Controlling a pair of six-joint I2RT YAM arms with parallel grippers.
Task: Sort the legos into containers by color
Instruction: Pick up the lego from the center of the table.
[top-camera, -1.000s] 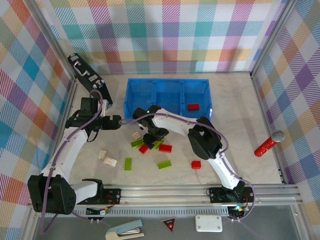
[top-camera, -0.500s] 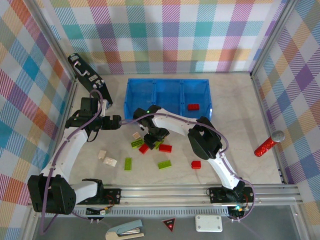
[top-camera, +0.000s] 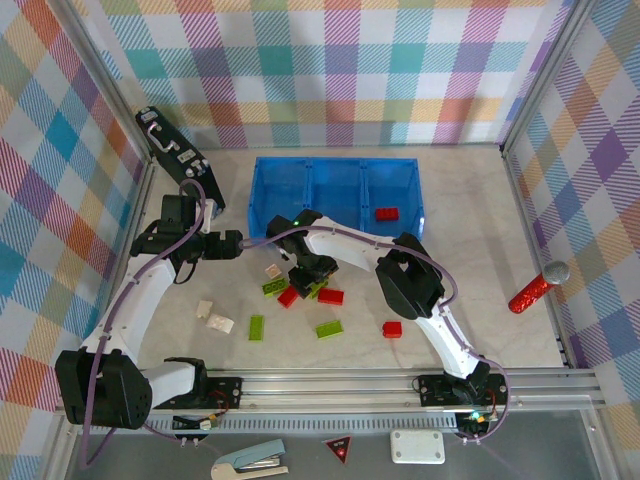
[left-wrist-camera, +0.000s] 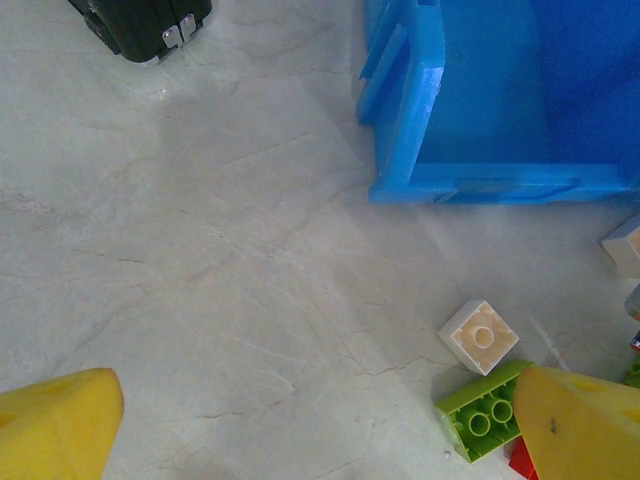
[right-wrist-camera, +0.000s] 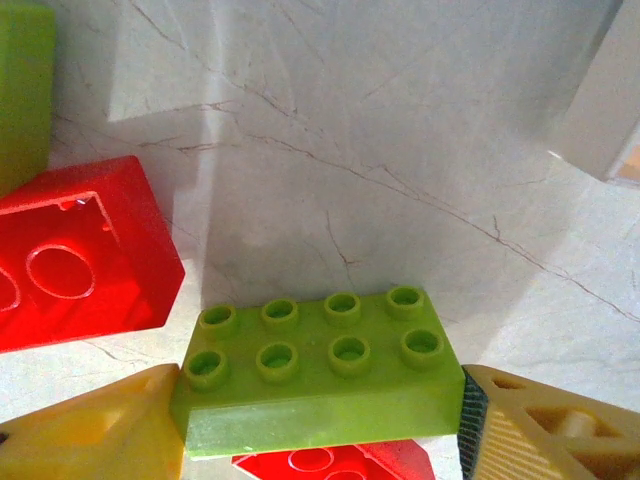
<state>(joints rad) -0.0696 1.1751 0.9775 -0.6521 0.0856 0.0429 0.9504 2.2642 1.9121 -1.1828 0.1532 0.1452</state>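
Blue plastic catches my eye first from the top camera: the blue tray (top-camera: 335, 162) with its three compartments lies at the far side of the table (top-camera: 470, 250). One red brick (top-camera: 386, 213) lies in the right compartment. The loose bricks (top-camera: 328, 329), cream, green and red, lie on the table in front of the tray, between the two arms. The right gripper (top-camera: 305, 281) is low over the middle of this group, and from here I cannot tell how its jaws stand. The left gripper (top-camera: 236, 243) is at the left of the group, near the left corner of the tray. A black case (top-camera: 175, 152) stands by the far left wall.

From the left wrist camera, I see the left gripper (left-wrist-camera: 320, 430) spread wide, its yellow fingers (left-wrist-camera: 55, 425) at opposite edges of the picture with bare table between them. The corner of the tray (left-wrist-camera: 420, 130) is ahead. A small cream brick (left-wrist-camera: 480, 337) lies just beside a long green brick (left-wrist-camera: 480, 412), which the right finger partly covers.

From the right wrist camera, I see the right gripper (right-wrist-camera: 320, 435) closing on a long green brick (right-wrist-camera: 320, 365), one yellow finger at each short end. This brick is studs up. An upturned red brick (right-wrist-camera: 85, 255) lies just beside it on the left.
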